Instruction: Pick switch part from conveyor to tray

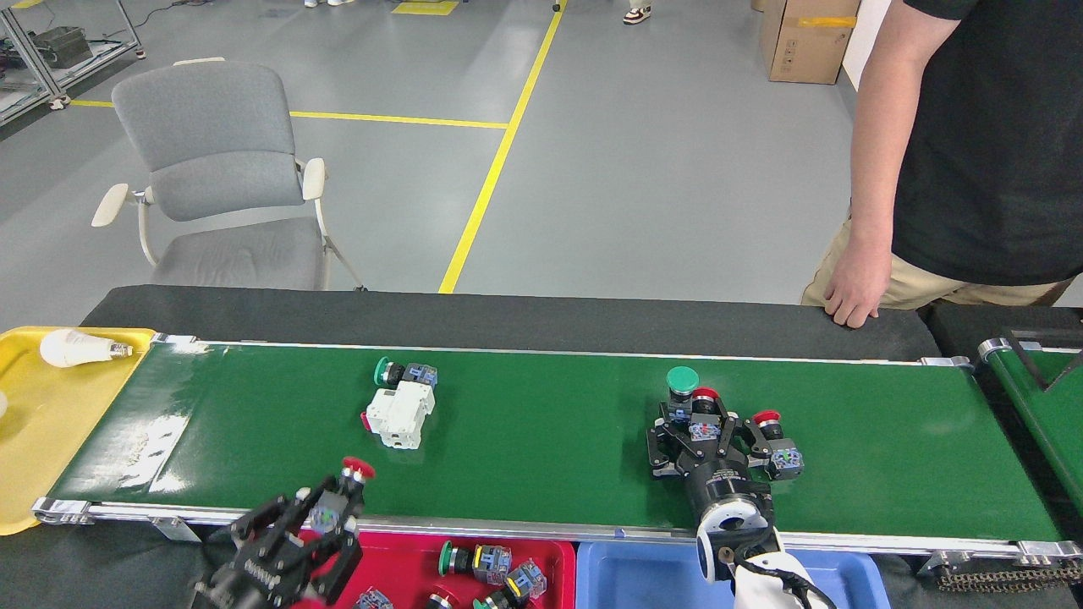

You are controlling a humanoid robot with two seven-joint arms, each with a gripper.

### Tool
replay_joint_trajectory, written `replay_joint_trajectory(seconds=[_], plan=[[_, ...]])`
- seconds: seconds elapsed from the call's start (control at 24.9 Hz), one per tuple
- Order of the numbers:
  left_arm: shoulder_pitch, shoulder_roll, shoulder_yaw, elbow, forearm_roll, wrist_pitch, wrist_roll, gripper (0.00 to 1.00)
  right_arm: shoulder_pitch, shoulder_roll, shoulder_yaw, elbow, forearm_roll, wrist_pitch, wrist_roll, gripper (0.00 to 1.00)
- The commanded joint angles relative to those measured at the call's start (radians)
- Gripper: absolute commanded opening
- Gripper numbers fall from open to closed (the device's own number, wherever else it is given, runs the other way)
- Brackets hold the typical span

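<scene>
1. The conveyor takes up most of your view: a long, glossy dark-green belt between silver side rails, with a black-draped table behind it, where a person's hand rests on the edge.
2. The red tray sits just below the near rail, smooth plastic with several switch parts already in it. A blue tray is beside it, and a yellow tray holding a white bulb lies at the belt's left end.
3. Your left gripper has its jaws closed on a red-capped switch part, right at the near rail. Carry it clear over the rail and lower it into the red tray before you let go.
4. Your right gripper is down among a tight cluster on the belt. Its jaws look closed around the green mushroom button and the middle red-capped switch together. Lift straight up so the neighbouring red switch is not dragged along.
5. A boxy white breaker and a green-capped switch are left mid-belt, touching each other.
</scene>
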Motion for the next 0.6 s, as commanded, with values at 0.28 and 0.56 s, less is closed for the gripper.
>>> replay_joint_trajectory(seconds=[0.28,0.56], plan=[[-0.025,-0.010,0.150,-0.027,0.008,0.003,0.003,0.99,0.097,-0.007,0.182,-0.256,-0.012,-0.594,0.001,0.08],[-0.088,0.036,0.247,0.025,-0.099,0.427,0.009,0.99,0.094,0.041,0.400,-0.242,0.007,-0.580,-0.005,1.00]])
